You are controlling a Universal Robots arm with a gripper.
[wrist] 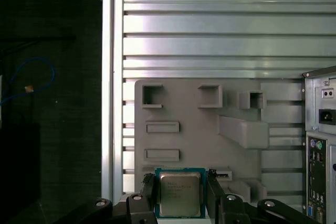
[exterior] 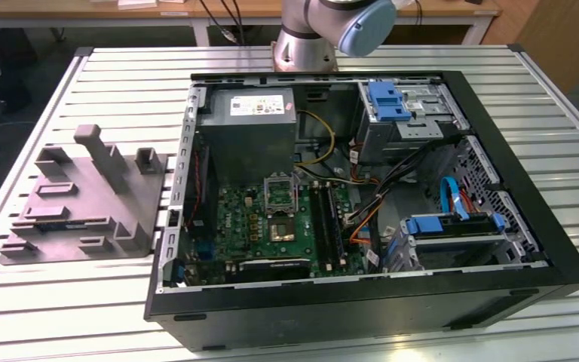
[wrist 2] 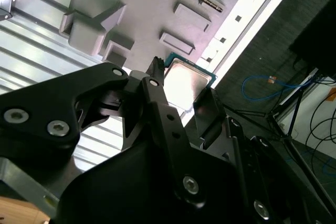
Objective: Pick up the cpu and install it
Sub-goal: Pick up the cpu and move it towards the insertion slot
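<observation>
In both wrist views the cpu [wrist: 180, 187] [wrist 2: 188, 80], a flat square chip with a silvery top and a green rim, sits between the two black fingers of my gripper [wrist: 180, 196] [wrist 2: 184, 90]. The fingers [wrist: 148, 192] press on its opposite edges, so the gripper is shut on it. The chip hangs well above the grey moulded tray [wrist: 184, 108] [wrist 2: 147, 9] [exterior: 78, 204]. In the exterior view the open computer case [exterior: 531, 249] lies on the table, with the dark socket [exterior: 280, 190] in its shiny frame on the green board.
The tray has upright posts [exterior: 99, 154] and stands at the exterior view's left, beside the case. The case's rear panel [wrist: 320, 145] shows in the first wrist view. The slatted metal table [wrist: 210, 24] ends at an edge [wrist: 113, 77]; beyond it is dark floor with cables.
</observation>
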